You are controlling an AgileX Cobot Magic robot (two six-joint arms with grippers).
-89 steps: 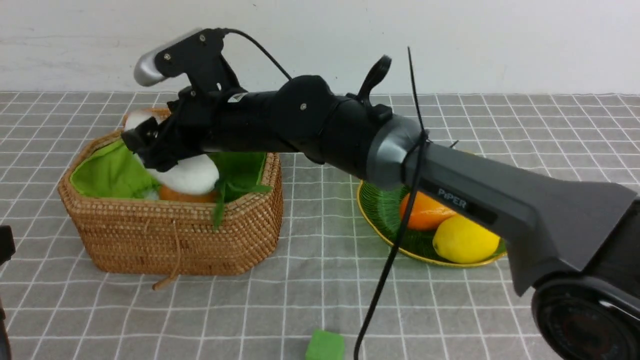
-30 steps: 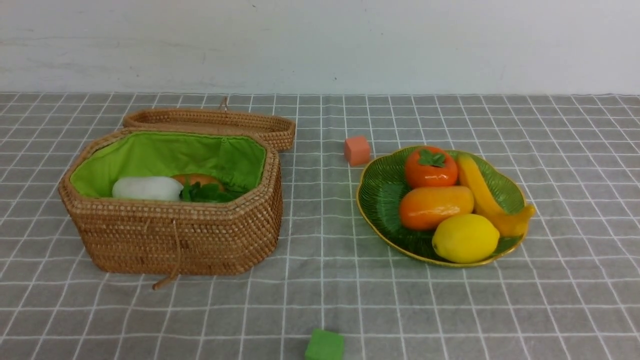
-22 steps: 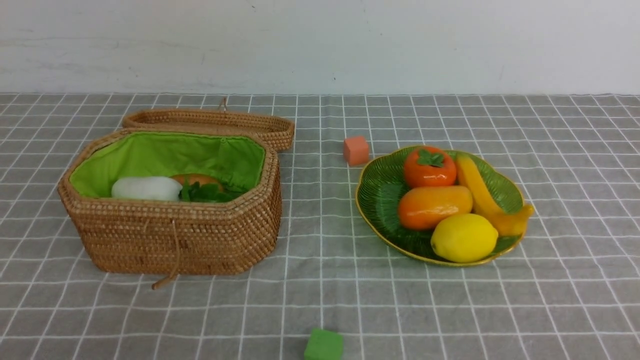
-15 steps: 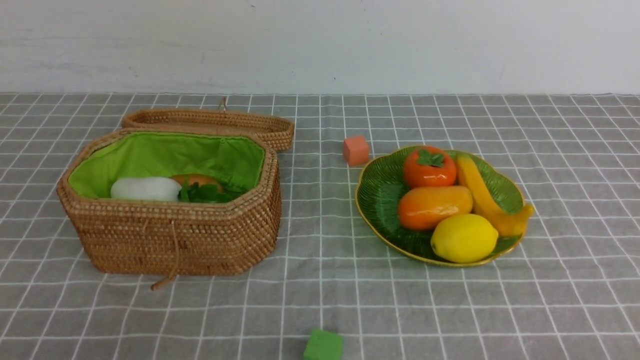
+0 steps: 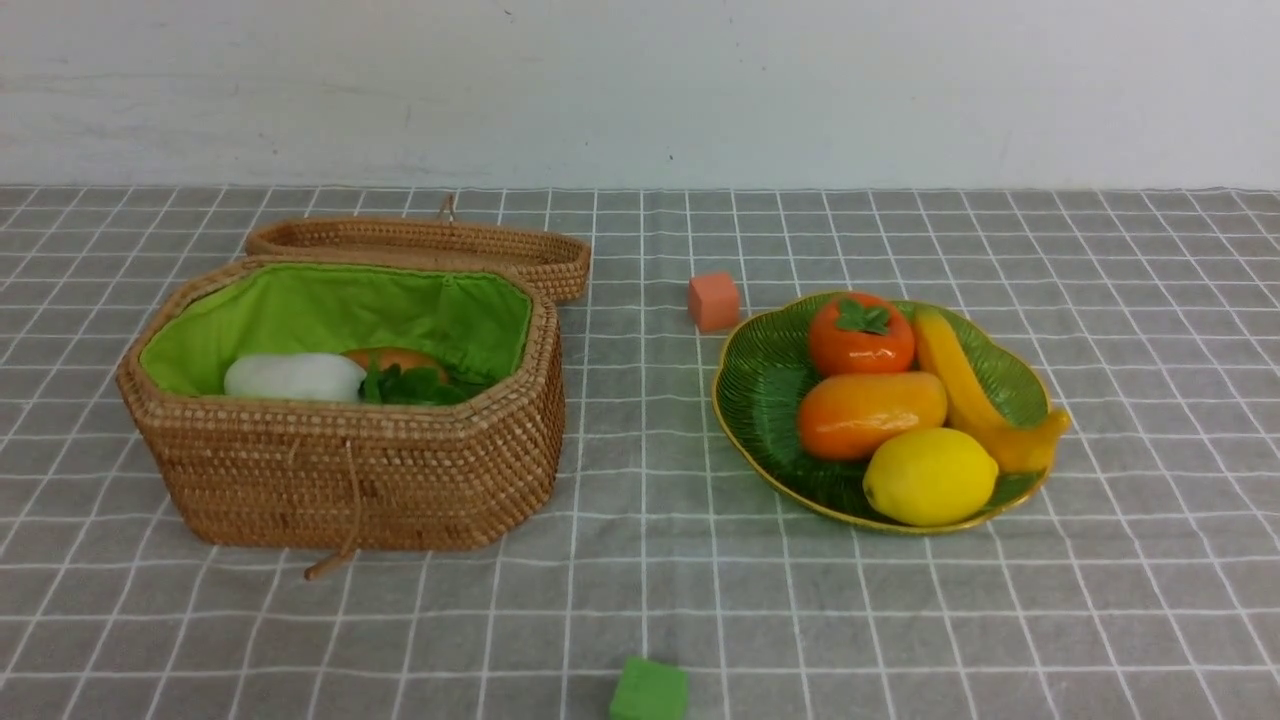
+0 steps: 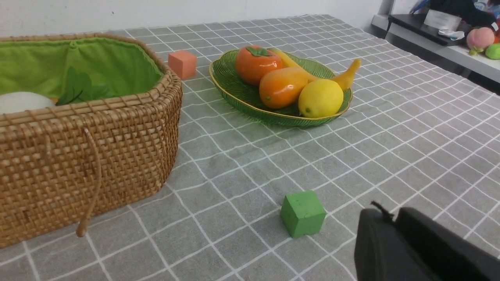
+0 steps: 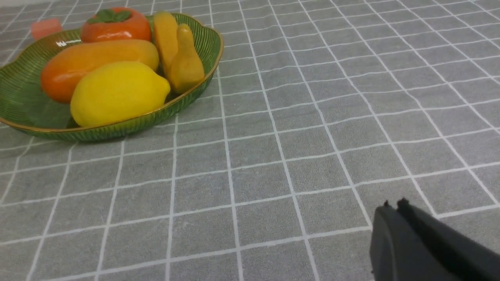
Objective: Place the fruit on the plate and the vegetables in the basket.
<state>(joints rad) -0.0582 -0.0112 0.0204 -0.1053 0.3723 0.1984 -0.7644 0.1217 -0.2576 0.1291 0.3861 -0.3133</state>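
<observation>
Four fruit pieces (image 5: pixel 905 400) lie on the green plate (image 5: pixel 750 400); the vegetables (image 5: pixel 295 376) lie in the open basket (image 5: pixel 350 480), left of it. Both hands are empty and withdrawn. The right hand (image 7: pixel 392 212) is closed; the left hand (image 6: pixel 384 218) looks nearly closed.

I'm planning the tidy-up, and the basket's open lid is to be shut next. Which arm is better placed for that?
Left, probably. The basket and its open lid sit on the robot's left, in front of the left gripper; the right gripper faces the plate instead.
</observation>
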